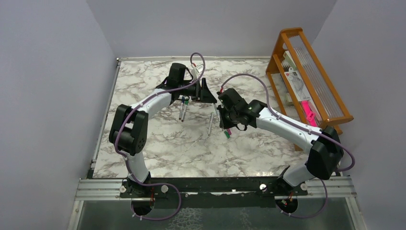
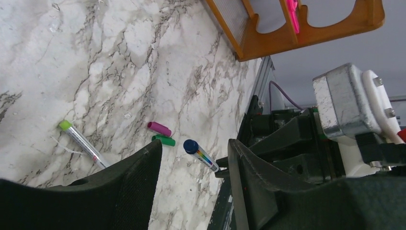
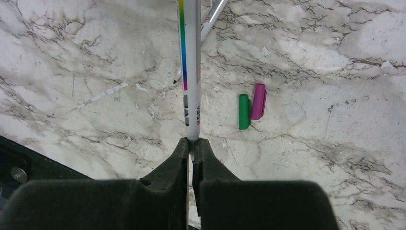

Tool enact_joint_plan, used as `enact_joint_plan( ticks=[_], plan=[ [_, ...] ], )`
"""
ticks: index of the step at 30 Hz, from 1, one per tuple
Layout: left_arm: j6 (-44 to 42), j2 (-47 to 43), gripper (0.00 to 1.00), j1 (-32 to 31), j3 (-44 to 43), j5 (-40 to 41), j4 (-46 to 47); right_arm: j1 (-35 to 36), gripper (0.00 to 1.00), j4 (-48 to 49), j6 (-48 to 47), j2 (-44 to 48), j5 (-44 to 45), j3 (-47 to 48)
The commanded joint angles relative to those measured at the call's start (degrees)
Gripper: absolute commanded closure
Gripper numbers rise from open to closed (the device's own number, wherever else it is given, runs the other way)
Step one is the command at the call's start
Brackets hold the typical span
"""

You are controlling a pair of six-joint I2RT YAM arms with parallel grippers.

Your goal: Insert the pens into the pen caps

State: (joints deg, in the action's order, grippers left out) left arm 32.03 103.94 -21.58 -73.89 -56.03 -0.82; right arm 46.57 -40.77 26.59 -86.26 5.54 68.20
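My right gripper (image 3: 192, 143) is shut on the end of a grey-silver pen (image 3: 191, 72) with a rainbow stripe, held above the marble table. In the left wrist view that pen (image 2: 207, 159) wears a blue cap (image 2: 191, 146) and pokes into the gap between my left gripper's (image 2: 195, 143) open jaws, touching neither finger. A green cap (image 3: 244, 111) and a magenta cap (image 3: 258, 101) lie side by side on the table, right of the held pen. A pen with a green tip (image 2: 84, 145) lies on the table. From above, my left gripper (image 1: 207, 93) and right gripper (image 1: 221, 114) meet mid-table.
Two pens (image 1: 183, 108) lie left of the grippers, and another pen (image 1: 210, 123) lies just below them. An orange wooden rack (image 1: 306, 72) stands at the back right with a bright pink object (image 1: 309, 111) in it. Grey walls close in the table.
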Motion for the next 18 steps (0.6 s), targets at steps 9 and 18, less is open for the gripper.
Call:
enact_joint_plan(
  ticks=[9, 18],
  plan=[
    [-3.52, 0.88, 0.47, -0.32, -1.01, -7.52, -2.99, 0.15, 0.99, 0.92, -2.19, -1.16, 1.44, 3.97],
    [-3.54, 2.17, 0.54, -1.7, -1.39, -9.1, -3.72, 0.15, 0.99, 0.78, -2.76, -1.7, 1.22, 4.77]
  ],
)
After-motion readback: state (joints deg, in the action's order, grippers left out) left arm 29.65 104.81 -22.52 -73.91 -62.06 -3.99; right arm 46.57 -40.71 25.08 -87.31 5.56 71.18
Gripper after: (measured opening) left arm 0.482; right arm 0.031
